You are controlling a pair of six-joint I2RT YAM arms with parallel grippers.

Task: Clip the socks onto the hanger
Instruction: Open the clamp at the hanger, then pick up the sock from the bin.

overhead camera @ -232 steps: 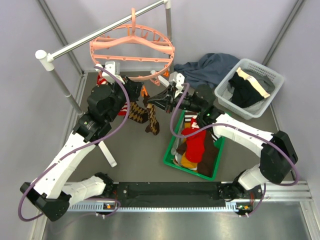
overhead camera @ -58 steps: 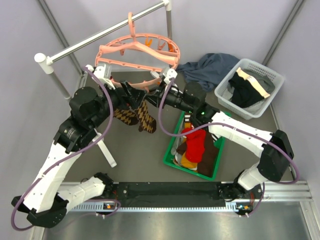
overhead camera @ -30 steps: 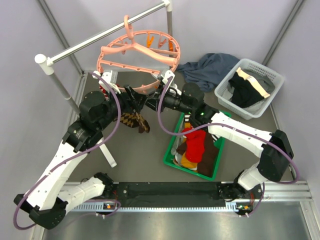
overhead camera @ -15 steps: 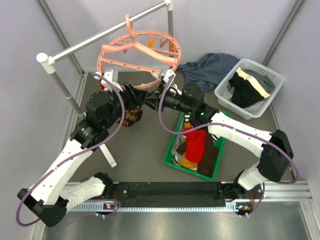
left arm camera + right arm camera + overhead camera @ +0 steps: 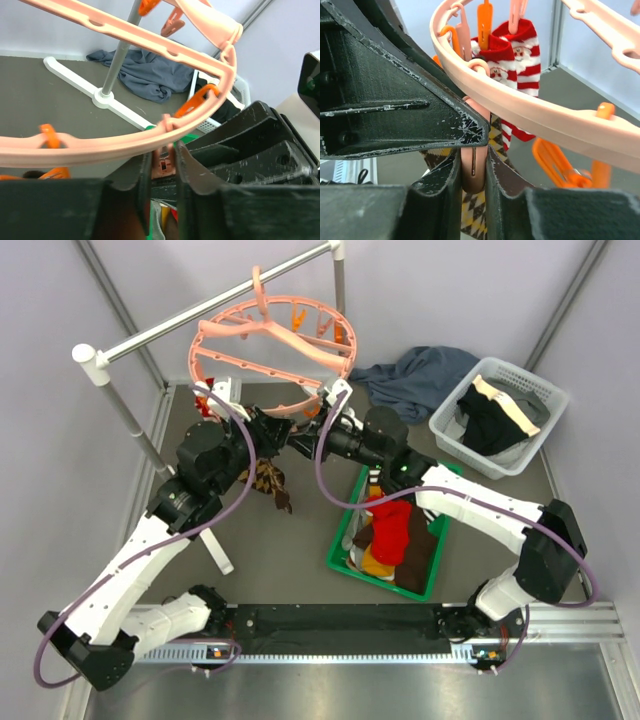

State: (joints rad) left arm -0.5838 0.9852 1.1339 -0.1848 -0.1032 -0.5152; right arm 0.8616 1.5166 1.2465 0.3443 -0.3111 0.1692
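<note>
Large round salmon-pink plastic hanger [image 5: 100, 150] with spokes and orange clips, hooked on a grey metal rail [image 5: 200, 315], tilted, a pair of red-and-white striped socks [image 5: 517, 55] clipped at its rim. Right gripper [image 5: 472, 150] is pinched on a small salmon-pink clip [image 5: 472, 175] under the rim. Left gripper [image 5: 164, 150] sits nose to nose with it, fingers drawn tight on what looks like the same clip. Brown-and-tan argyle sock [image 5: 268, 480] dangles just below the two grippers; plain red sock [image 5: 390, 525] and others lie in a green plastic crate [image 5: 342, 525] on the surface.
</note>
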